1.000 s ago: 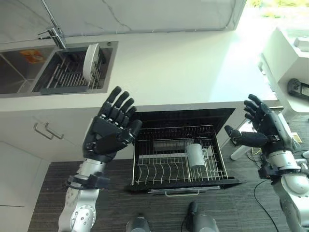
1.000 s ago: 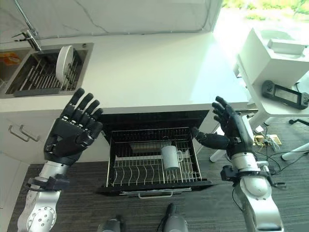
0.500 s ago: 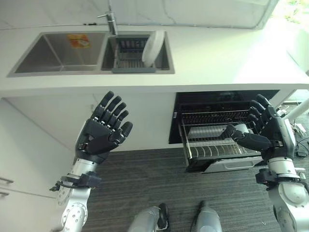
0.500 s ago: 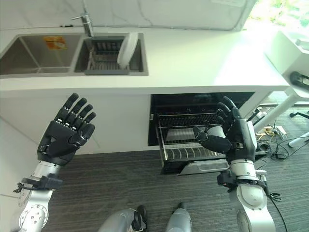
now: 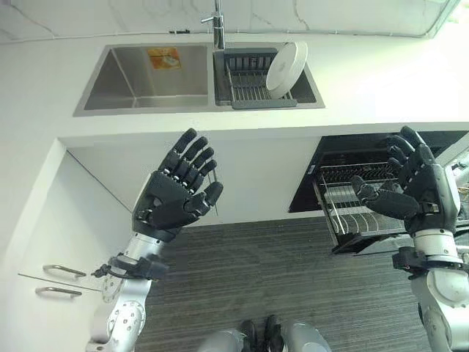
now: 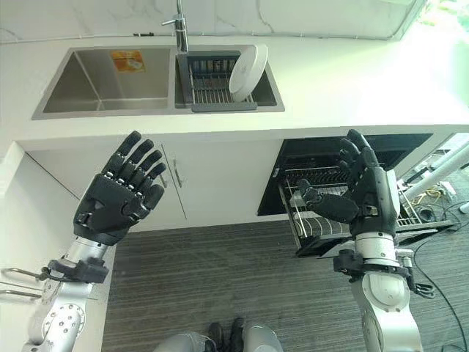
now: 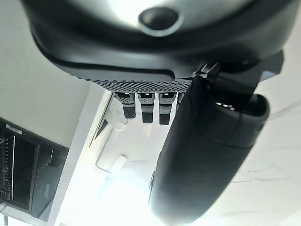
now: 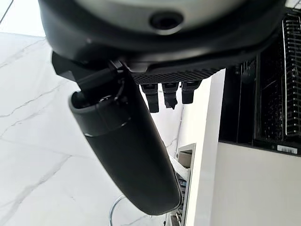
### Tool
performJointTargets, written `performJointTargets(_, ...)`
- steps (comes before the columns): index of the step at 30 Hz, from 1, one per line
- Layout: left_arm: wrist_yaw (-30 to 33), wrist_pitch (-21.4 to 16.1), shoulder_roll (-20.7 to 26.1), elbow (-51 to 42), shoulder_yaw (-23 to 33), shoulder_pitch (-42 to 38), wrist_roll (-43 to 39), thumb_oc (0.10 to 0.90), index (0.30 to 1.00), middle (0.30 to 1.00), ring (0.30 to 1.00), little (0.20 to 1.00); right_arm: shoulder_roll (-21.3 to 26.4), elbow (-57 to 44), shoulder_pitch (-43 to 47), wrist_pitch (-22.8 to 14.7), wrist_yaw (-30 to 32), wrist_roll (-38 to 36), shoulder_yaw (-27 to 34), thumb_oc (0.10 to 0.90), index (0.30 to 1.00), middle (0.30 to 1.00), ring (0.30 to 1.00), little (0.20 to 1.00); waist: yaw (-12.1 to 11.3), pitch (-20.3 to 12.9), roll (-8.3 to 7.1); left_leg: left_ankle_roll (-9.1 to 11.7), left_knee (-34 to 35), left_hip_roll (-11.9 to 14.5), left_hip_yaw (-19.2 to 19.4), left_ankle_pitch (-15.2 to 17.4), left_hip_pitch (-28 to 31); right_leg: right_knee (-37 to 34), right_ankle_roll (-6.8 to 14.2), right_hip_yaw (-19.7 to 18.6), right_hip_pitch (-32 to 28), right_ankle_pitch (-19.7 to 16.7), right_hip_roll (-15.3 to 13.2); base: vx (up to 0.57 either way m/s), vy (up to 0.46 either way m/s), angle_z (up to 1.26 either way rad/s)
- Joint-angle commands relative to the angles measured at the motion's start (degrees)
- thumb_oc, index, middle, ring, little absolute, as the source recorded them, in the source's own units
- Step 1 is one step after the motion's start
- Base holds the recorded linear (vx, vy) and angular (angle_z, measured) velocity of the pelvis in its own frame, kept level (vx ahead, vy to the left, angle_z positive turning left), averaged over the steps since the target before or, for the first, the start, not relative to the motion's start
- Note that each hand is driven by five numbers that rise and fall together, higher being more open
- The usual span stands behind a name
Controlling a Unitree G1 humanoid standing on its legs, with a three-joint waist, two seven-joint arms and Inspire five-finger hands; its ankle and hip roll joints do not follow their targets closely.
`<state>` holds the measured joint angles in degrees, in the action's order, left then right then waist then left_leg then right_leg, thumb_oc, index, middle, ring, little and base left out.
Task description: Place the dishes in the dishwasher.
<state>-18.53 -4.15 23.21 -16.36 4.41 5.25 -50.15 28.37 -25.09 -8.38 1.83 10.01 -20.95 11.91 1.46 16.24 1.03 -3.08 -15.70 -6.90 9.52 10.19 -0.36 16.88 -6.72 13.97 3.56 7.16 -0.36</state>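
Camera shift is the main change I read since a second ago: the whole picture has slid, so the sink (image 5: 146, 77) now sits square ahead and the dishwasher (image 6: 322, 158) has dropped off to the sink's right, below the counter edge. Nothing on the counter itself has moved; that is my whole body stepping left, not the dishes. For the task, I judge it means I am lining up on the next dish instead of the machine.

That dish is the white plate (image 5: 286, 64), standing on edge in the dark drying rack (image 5: 245, 81) in the sink's right-hand basin, just right of the tap (image 5: 217, 22). The pulled-out dishwasher rack (image 6: 319, 216) waits open, lower than the sink and to its right.

Both hands hold nothing. My left hand (image 5: 176, 198) is raised below the sink's front edge, palm facing inward, fingers spread and straight. My right hand (image 6: 359, 194) hangs in front of the dishwasher rack, also slack and spread, well apart from the plate.
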Motion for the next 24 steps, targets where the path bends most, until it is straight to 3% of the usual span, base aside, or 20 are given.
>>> performJointTargets(1,-0.41,-6.24,1.70,-6.36,0.76,-2.86,1.91,0.800,0.900,0.900,0.900,0.900,3.09,-1.94,6.95,-5.79,0.79,-2.07,3.80,0.800,0.900,0.900,0.900,0.900,0.22,-6.34,-2.79,2.06,-1.49,6.46,1.82,6.24,3.37,0.31,9.63,1.52,-1.60,4.40,-1.94,0.11,-0.124,0.10)
performJointTargets(2,-0.23,-6.11,1.77,-6.54,0.62,-3.07,1.99,0.800,0.900,0.900,0.900,0.900,3.47,-1.94,6.96,-5.75,0.67,-2.36,4.00,0.800,0.900,0.900,0.900,0.900,0.14,-6.17,-3.28,2.88,-1.49,6.43,2.69,4.33,4.09,0.31,9.27,1.09,-2.00,4.50,-2.45,0.13,-0.154,0.13)
performJointTargets(3,-0.07,-6.10,1.76,-6.72,0.57,-3.13,1.88,0.800,0.900,0.900,0.900,0.900,4.30,-1.89,6.92,-5.99,0.16,-3.46,4.30,0.800,0.900,0.900,0.900,0.900,-0.21,-5.62,-4.39,4.58,-1.73,6.20,3.95,-0.73,5.01,0.31,8.62,-0.07,-2.54,4.73,-3.54,0.11,-0.161,0.01)
performJointTargets(5,0.43,-6.42,1.52,-7.06,0.60,-2.82,2.49,0.800,0.900,0.900,0.900,0.900,4.81,-2.14,6.59,-6.17,-1.04,-3.88,4.27,0.800,0.900,0.900,0.900,0.900,-0.67,-4.55,-4.98,6.38,-9.26,6.86,3.45,-4.04,1.72,0.31,7.73,-1.29,-3.08,4.76,-3.93,0.06,-0.127,-0.21)
performJointTargets(7,0.70,-6.05,1.34,-7.27,0.72,-2.87,2.76,0.800,0.900,0.900,0.900,0.900,5.24,-2.27,6.72,-6.29,-1.94,-4.23,3.86,0.800,0.900,0.900,0.900,0.900,-0.88,-4.06,-5.43,5.94,-14.53,8.37,3.01,-3.28,-2.01,0.31,7.56,-2.40,-3.22,4.53,-4.11,0.06,-0.067,-0.18)
performJointTargets(9,0.92,-5.63,1.48,-7.00,0.61,-3.44,3.02,0.800,0.900,0.900,0.900,0.900,5.57,-2.22,7.30,-5.94,-1.49,-4.24,3.28,0.800,0.900,0.900,0.900,0.900,-0.99,-3.99,-5.49,5.49,-11.77,8.94,3.30,-2.88,-2.20,0.31,7.91,-2.53,-3.35,4.47,-4.06,0.11,0.043,-0.18)
performJointTargets(10,0.59,-5.82,2.02,-6.64,0.74,-3.17,2.65,0.800,0.900,0.900,0.900,0.900,5.61,-1.17,9.22,-5.25,-1.12,-4.25,1.61,0.800,0.900,0.900,0.900,0.900,-1.42,-3.92,-4.39,5.13,-1.49,10.51,3.35,-1.45,-2.91,0.31,9.19,-3.68,-3.79,5.38,-2.74,0.14,0.133,-0.11)
performJointTargets(11,0.39,-5.90,1.96,-6.57,0.85,-3.01,2.68,0.800,0.900,0.900,0.900,0.900,5.60,-1.10,9.38,-5.13,-1.14,-4.19,1.42,0.800,0.900,0.900,0.900,0.900,-1.39,-4.08,-3.96,5.25,-1.49,11.01,3.11,-0.95,-3.71,0.31,9.34,-3.83,-3.68,5.48,-2.30,0.17,0.201,-0.06)
performJointTargets(12,0.07,-6.72,1.94,-6.41,1.04,-2.37,3.50,0.800,0.900,0.900,0.900,0.900,5.36,-1.16,9.20,-5.16,-1.46,-4.25,0.87,0.800,0.900,0.900,0.900,0.900,-1.69,-4.17,-2.44,6.86,-1.49,12.23,0.72,-2.05,-7.83,0.31,9.66,-4.57,-4.00,6.29,-0.44,0.13,0.129,-0.18)
performJointTargets(13,-0.19,-7.59,1.93,-6.28,1.05,-1.77,4.18,0.800,0.900,0.900,0.900,0.900,5.25,-1.16,8.88,-5.27,-1.96,-4.28,0.63,0.800,0.900,0.900,0.900,0.900,-1.75,-4.58,-1.87,7.51,-1.49,12.47,-0.79,-3.19,-9.72,0.31,9.65,-5.24,-3.93,6.65,0.44,0.23,0.178,-0.19)
performJointTargets(14,-0.69,-8.86,1.73,-6.67,1.06,-0.54,5.16,0.800,0.900,0.900,0.900,0.900,4.88,-1.45,7.93,-5.63,-2.71,-3.79,0.47,0.800,0.900,0.900,0.900,0.900,-2.53,-4.75,-1.17,8.74,-1.49,11.98,-5.58,-5.78,-14.06,0.31,9.29,-7.72,-5.17,7.91,2.33,0.25,0.146,-0.18)
performJointTargets(16,-1.27,-9.62,1.50,-7.03,0.76,-0.16,5.91,0.800,0.900,0.900,0.900,0.900,5.11,-1.85,7.36,-6.10,-2.47,-4.55,0.49,0.800,0.900,0.900,0.900,0.900,-3.10,-4.79,-0.87,9.12,-1.49,11.40,-6.96,-7.30,-15.86,0.31,8.96,-9.04,-6.32,8.86,3.27,0.22,0.133,-0.55)
performJointTargets(21,-0.65,-10.73,2.59,-8.33,-0.62,-2.12,10.00,0.800,0.900,0.900,0.900,0.900,5.47,-3.67,7.46,-9.55,-1.67,-5.36,0.49,0.800,0.900,0.900,0.900,0.900,-2.89,-4.89,-0.16,7.55,-1.49,10.02,-7.98,-5.55,-15.19,0.31,9.83,-10.06,-8.10,9.50,2.43,0.23,0.201,-0.74)
performJointTargets(24,-0.08,-9.91,4.50,-9.67,-1.66,-4.71,11.07,0.800,0.900,0.900,0.900,0.900,4.53,-5.59,5.64,-8.83,-2.86,-6.08,0.69,0.800,0.900,0.900,0.900,0.900,-2.99,-6.45,-1.02,5.45,-1.49,8.43,-7.59,-2.98,-12.74,0.31,11.57,-8.46,-8.98,9.45,0.16,0.25,0.194,-0.41)
